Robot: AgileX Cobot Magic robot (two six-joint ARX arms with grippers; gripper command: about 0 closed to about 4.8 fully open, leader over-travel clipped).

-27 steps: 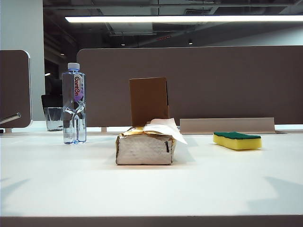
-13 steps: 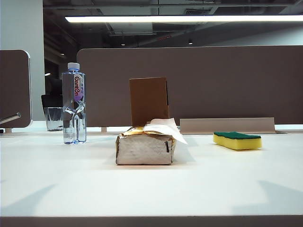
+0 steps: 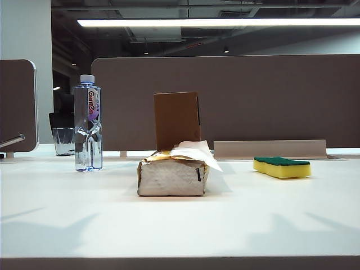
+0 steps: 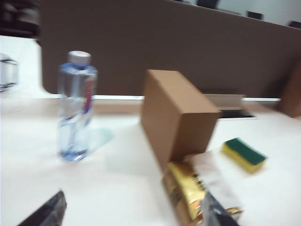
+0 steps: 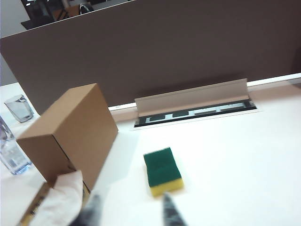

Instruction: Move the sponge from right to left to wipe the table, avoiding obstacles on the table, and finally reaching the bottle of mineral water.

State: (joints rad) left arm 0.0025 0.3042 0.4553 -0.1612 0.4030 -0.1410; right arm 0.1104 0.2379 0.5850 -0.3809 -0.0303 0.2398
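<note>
Yellow foam with a dark green scrub layer on top, that's the sponge [image 3: 282, 167], lying flat on the right side of the white worktop [image 3: 180, 225], nothing touching it. In the right wrist view the sponge [image 5: 162, 171] sits just ahead of the right claw [image 5: 129, 212], whose two blurry fingertips stand apart with bare worktop between them, so it's parted and holding nothing.

The left claw [image 4: 134, 212] shows only as two dark tips in its own wrist view, spread wide and empty. One tip overlaps the tissue pack [image 4: 200, 197] in the picture, but I can't tell if it touches. From there the sponge [image 4: 244, 154] lies well off, past the pack. Neither claw shows in the exterior view, only soft shadows on the front of the worktop.

The obstacles sit mid-worktop: the silvery tissue pack [image 3: 171, 175] with a gold top and a white tissue poking out, and the upright brown cardboard box [image 3: 176, 120] right behind it. The bottle of mineral water [image 3: 88, 124] stands far left, white cap on, with a short glass cup [image 3: 64, 140] behind it.

Behind everything runs a brown partition panel [image 3: 253, 95] with an open cable tray flap [image 5: 193, 100] at its foot. The room is dim with one long ceiling light strip [image 3: 219, 22].
</note>
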